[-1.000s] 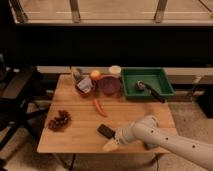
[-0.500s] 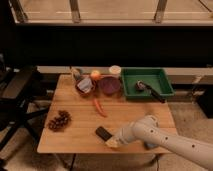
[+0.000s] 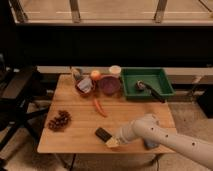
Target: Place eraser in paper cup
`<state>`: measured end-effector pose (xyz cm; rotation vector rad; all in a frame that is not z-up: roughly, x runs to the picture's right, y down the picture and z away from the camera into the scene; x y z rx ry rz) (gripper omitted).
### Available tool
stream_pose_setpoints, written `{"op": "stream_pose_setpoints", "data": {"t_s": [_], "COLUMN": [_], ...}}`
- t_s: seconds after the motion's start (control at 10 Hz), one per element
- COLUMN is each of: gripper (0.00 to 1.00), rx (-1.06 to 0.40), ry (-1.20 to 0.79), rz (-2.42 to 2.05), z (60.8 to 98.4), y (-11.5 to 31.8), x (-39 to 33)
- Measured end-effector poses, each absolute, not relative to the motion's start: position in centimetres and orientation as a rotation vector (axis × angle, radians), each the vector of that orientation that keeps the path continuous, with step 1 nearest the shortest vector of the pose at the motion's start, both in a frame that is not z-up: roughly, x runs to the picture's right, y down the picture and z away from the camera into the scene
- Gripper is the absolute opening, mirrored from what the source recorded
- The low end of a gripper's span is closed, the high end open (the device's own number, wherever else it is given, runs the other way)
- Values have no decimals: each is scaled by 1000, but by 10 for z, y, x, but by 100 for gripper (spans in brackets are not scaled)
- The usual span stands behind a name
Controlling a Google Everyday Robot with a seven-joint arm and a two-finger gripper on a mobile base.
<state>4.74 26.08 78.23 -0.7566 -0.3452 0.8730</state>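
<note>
1. Cream-yellow at its tip, the end effector (image 3: 112,142) sits low over the front edge of the tabletop (image 3: 75,102), at the near right corner of the eraser (image 3: 103,133). Whether it is wide, narrow or gripping anything I cannot tell.
2. Behind it, the white arm (image 3: 160,136) reaches in from the lower right and lies nearly level. That low reach suits a flat object that has to be taken from close to the wood.
3. The eraser is a flat black block lying on the tabletop near the front edge, turned at a slant. It does not look lifted. I judge the step in hand to be the grasp, with the carry yet to come.
4. Between the eraser and the far row lies a thin red pepper (image 3: 100,107), on the direct line toward the back. A carry kept well above the wood would pass over it.
5. The paper cup (image 3: 115,70) stands upright at the far edge, well apart from the eraser. It is wedged between the orange fruit (image 3: 95,75) on one side and the green tray (image 3: 131,76) on the other, with the purple bowl (image 3: 109,85) just in front.
6. That crowding matters. The cup's mouth is narrow and the eraser is long, so the block will probably need to go in end first, from above, without knocking the neighbours.
7. A bunch of dark grapes (image 3: 59,121) lies off to the side, clear of any likely path.
</note>
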Motion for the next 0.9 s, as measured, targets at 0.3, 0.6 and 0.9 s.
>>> {"op": "stream_pose_setpoints", "data": {"t_s": [0.3,0.6,0.9], "gripper": [3,3,3], "rx": [-766,-788,-789], "ry": [-356,-366,-366], "rz": [936,954,954], "z": [784,777,776], "y": [183,132,129], "x": [75,85,87]}}
